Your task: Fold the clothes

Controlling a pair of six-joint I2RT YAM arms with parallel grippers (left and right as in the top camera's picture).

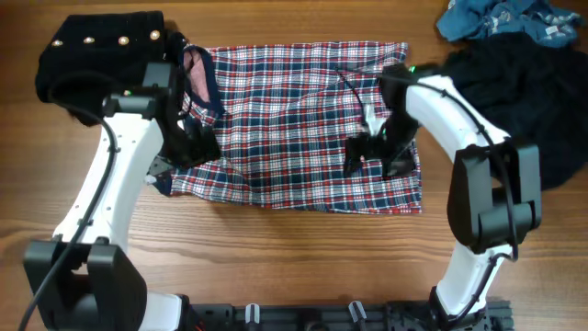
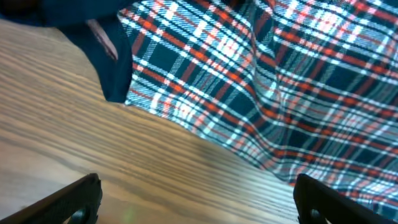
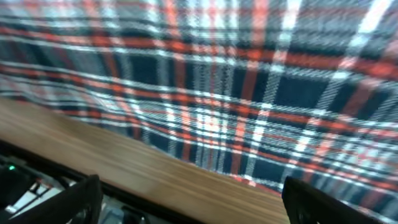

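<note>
Nearest the lens in both wrist views, dark fingertips are seen at the lower corners, set far apart with nothing between them: the left gripper [image 2: 199, 205] and the right gripper [image 3: 199, 205] are both spread wide and empty. Beneath them the red, navy and white plaid fabric garment [image 1: 303, 119] is laid nearly flat on the brown wooden table [image 1: 276, 276], with its near hem just beyond each pair of fingers and bare wood below it. From overhead, the left gripper is placed over the garment's near left corner and the right one over its near right part. A black pale-studded garment [image 1: 92, 51] lies just beside the plaid's far left corner; a crumpled blue garment [image 1: 505, 18] and a heap of black cloth [image 1: 537, 110] lie at the far right. The step in hand is judged to be a grasp of the near hem for a first fold. For this to be done well, both grippers should be lowered together, one finger should be slid under the edge, and the two grasp points should be kept level so that a straight fold line is obtained. The ridge of slack seen in the left wrist view is best flattened first.
</note>
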